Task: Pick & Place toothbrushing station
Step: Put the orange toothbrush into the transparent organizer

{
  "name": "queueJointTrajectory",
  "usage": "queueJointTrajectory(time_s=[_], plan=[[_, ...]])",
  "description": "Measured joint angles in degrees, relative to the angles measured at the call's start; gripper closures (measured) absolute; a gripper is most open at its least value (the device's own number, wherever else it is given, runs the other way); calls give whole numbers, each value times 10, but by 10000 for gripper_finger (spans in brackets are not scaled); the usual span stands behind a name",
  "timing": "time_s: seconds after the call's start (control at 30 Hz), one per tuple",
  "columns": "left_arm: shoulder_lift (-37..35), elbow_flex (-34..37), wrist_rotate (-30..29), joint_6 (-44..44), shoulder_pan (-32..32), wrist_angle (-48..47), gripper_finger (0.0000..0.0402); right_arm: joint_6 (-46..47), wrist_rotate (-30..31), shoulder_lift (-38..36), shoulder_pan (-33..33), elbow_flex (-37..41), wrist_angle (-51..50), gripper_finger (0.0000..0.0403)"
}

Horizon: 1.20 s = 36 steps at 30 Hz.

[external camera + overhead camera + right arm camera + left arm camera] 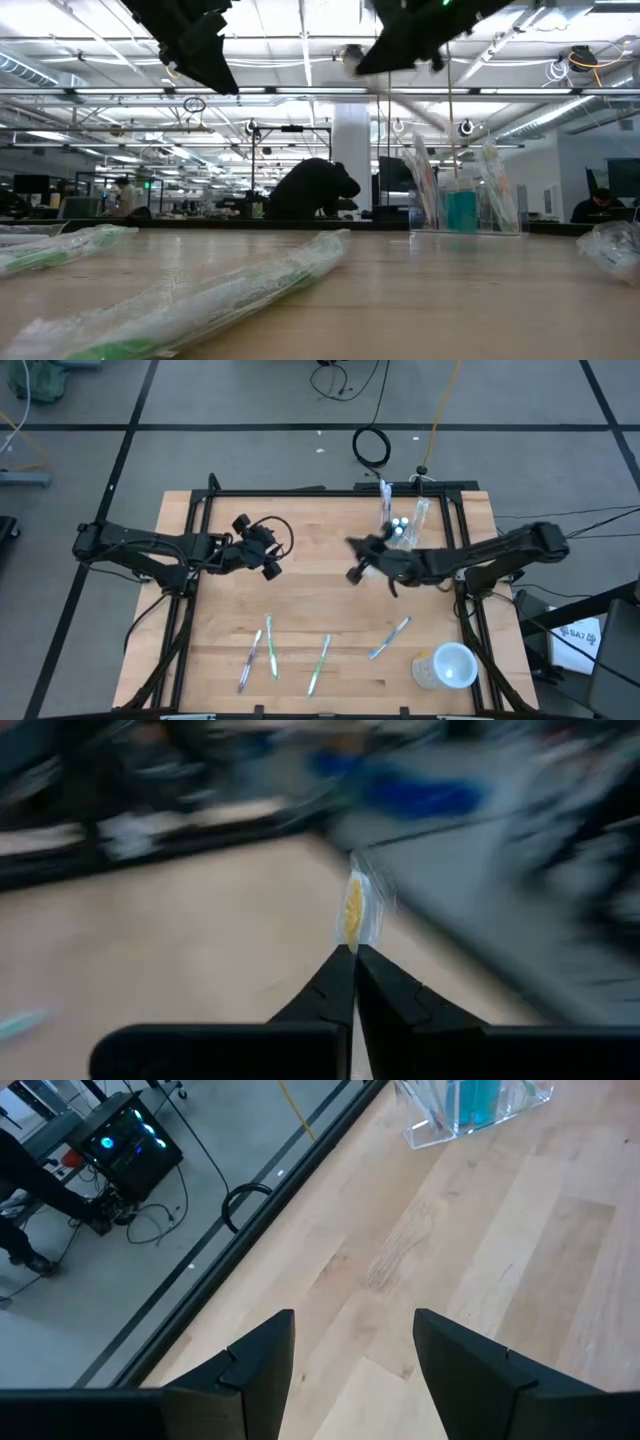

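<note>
The clear tumbler [402,525] stands upright on the table's far right part, with slim toothbrushes and blue white-capped tubes in it; the low view shows the tumbler [460,205] too. Several wrapped toothbrushes [270,648] lie flat along the near edge. My right gripper [352,560] hangs high over the table's middle, just near and left of the tumbler, shut on a small clear-wrapped yellow thing [352,910]. My left gripper [355,1350] is open and holds nothing, raised over bare wood at the middle left. My right gripper pinches the clear-wrapped yellow thing by its nearer end [350,942] between its two shut fingers. The rest of it sticks out past the fingertips. It is lifted clear of the table.
A larger whitish cup [450,665] stands at the near right corner. A wrapped toothbrush [390,638] lies to its left. Black frame rails run along the table's left, right and far sides. A person bends over beyond the table [310,190].
</note>
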<state>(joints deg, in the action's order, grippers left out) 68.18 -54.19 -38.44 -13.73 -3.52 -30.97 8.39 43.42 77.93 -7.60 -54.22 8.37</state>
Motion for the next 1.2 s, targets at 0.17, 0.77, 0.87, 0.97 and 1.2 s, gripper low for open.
queueJointTrajectory(time_s=[0.17,0.77,0.87,0.97,1.2], plan=[[0,0,0,-9,-4,-9,190,-86,245,-72,-32,29,5,402],[0,0,9,-18,-4,-5,190,-166,384,-232,112,243,121,402],[0,0,9,-18,-4,0,190,-204,256,-235,155,263,220,402],[0,0,9,-18,-4,3,190,-245,178,-230,185,284,313,402],[0,0,10,-17,-4,3,190,-217,229,-215,228,366,423,402]])
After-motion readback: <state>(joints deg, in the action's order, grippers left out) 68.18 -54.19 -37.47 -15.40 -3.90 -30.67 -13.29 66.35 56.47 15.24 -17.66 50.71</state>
